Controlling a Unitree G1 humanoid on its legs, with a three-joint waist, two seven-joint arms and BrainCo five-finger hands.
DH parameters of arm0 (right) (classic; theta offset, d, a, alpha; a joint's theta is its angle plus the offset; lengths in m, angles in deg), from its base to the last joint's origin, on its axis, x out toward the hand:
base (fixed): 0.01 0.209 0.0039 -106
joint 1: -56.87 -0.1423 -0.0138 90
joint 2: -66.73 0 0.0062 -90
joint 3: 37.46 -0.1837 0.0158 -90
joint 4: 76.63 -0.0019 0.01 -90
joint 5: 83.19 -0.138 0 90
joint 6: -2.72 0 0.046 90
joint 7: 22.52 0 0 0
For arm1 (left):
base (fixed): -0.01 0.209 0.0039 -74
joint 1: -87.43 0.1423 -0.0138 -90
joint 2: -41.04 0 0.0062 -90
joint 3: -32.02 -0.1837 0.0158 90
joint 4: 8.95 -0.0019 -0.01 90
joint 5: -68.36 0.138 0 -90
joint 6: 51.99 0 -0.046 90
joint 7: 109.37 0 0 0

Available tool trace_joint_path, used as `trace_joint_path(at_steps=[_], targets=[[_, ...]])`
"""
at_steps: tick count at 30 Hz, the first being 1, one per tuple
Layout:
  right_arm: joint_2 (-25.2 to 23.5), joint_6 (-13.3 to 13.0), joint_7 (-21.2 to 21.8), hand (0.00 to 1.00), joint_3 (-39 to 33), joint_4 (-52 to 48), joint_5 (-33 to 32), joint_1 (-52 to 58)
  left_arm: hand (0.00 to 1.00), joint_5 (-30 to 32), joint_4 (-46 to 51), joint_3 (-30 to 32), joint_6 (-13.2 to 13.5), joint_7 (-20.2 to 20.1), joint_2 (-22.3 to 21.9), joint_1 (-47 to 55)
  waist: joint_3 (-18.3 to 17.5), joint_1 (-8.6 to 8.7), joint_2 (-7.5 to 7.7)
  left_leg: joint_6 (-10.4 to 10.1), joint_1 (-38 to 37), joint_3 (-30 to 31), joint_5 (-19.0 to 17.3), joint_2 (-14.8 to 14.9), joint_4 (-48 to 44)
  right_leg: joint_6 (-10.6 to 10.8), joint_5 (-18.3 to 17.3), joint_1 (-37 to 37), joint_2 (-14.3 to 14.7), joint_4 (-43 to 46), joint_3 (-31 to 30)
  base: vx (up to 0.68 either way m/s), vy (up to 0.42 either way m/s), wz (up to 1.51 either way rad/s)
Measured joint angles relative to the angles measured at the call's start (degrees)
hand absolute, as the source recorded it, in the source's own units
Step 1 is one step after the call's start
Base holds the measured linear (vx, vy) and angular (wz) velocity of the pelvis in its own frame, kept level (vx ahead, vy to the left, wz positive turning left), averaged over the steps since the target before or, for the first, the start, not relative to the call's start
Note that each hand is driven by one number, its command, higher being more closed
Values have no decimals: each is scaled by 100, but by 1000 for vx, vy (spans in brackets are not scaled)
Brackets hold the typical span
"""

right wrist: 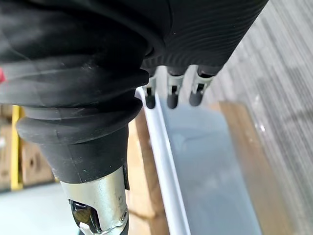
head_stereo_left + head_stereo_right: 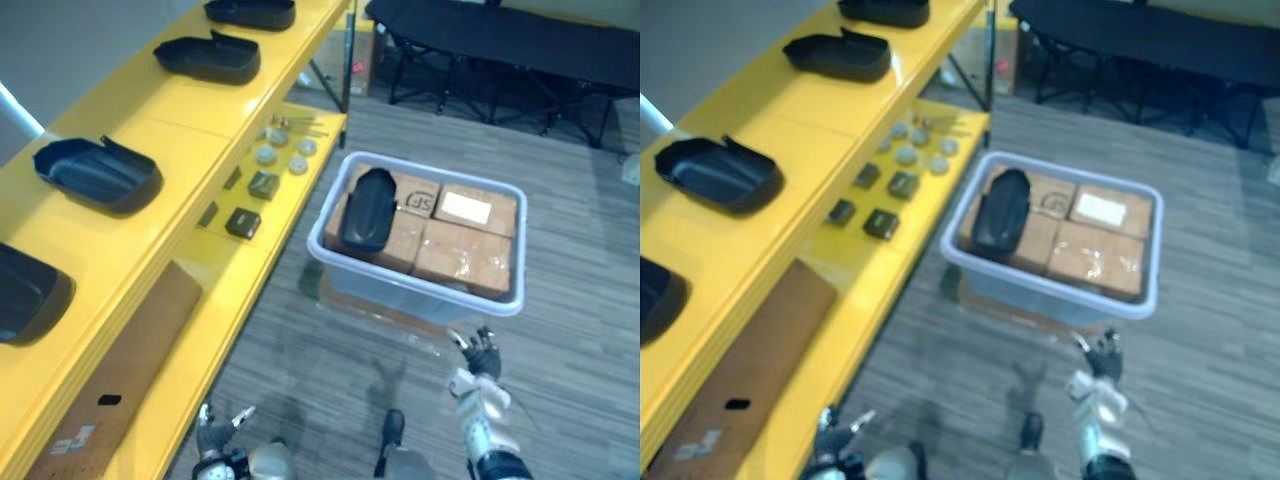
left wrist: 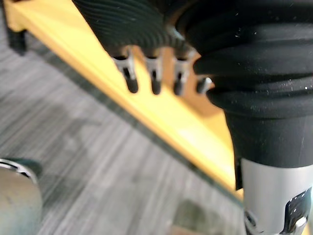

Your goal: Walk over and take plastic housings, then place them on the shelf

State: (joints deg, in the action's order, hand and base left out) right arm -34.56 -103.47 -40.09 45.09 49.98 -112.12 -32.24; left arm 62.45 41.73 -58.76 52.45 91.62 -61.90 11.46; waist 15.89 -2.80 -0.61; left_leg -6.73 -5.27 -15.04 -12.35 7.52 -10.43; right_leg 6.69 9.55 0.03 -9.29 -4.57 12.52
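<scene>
On the floor beside the yellow shelf: pale bin packed with cardboard boxes, one black plastic housing lying on top, easy to reach. Right robot hand just short of the bin's near rim, fingers spread, empty. Left robot hand low by the shelf, seemingly open, empty. Shelved housings on the top tier mark the likely destination.
</scene>
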Motion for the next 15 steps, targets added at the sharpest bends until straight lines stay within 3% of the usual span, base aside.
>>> trace_joint_path(at_steps=[4, 8, 11, 15], targets=[[-115, 31, -135, 0, 252, -22, 12, 633, 0, 132, -9, -176, -14, -38, -32, -48, -9, 127, 17, -29, -225, -431, -145, 94, -21, -15, 17, -6, 119, -1, -364, -17, 11, -53], [-155, 275, -104, 0, 284, 264, 39, 1175, 0, 138, -15, -461, -115, -106, -8, -272, -101, 373, 158, -96, -372, -780, -215, 207, -7, -96, 78, -132, 294, -4, -509, -11, -21, -45], [-156, 422, 10, 0, 46, 657, 33, 1380, 0, 187, -14, -681, -112, -195, -25, -681, -113, 430, 166, -99, -391, -923, -217, 218, -10, -173, 157, -251, 339, -4, -494, -20, -32, -24], [-217, 491, 158, 0, -411, 1360, 41, 1550, 0, 257, 14, -919, -219, -441, 5, -986, -114, 666, 154, -77, -485, -969, -228, 152, -5, -164, 194, -191, 292, -1, -530, -53, 4, -13]])
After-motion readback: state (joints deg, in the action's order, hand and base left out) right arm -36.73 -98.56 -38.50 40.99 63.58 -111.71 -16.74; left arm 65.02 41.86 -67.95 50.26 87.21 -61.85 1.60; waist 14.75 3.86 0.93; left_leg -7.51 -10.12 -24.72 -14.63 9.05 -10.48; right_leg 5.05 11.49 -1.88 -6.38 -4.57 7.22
